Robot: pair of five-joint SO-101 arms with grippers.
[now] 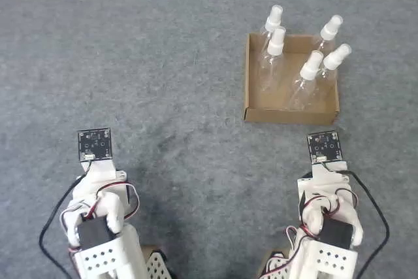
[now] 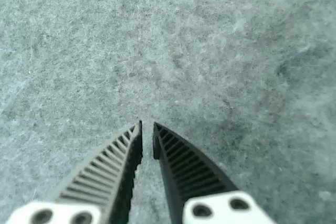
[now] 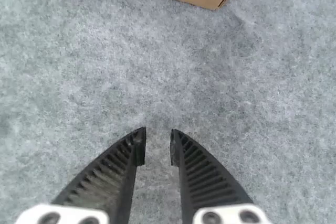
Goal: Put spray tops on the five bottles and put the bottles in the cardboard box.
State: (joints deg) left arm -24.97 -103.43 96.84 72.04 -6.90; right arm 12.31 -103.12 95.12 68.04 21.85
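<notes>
The left pincer (image 2: 147, 125) hangs over the grey felt-covered desk (image 1: 163, 63), its ribbed black jaws almost pressed together and pinching nothing. The right pincer (image 3: 157, 132) has its jaws slightly spread, also empty. Just ahead of the right pincer lies the shallow brown cardboard box (image 1: 290, 116). Inside it stand the five clear plastic bottles (image 1: 307, 80), each wearing a white spray top. The box is well apart from the left pincer.
</notes>
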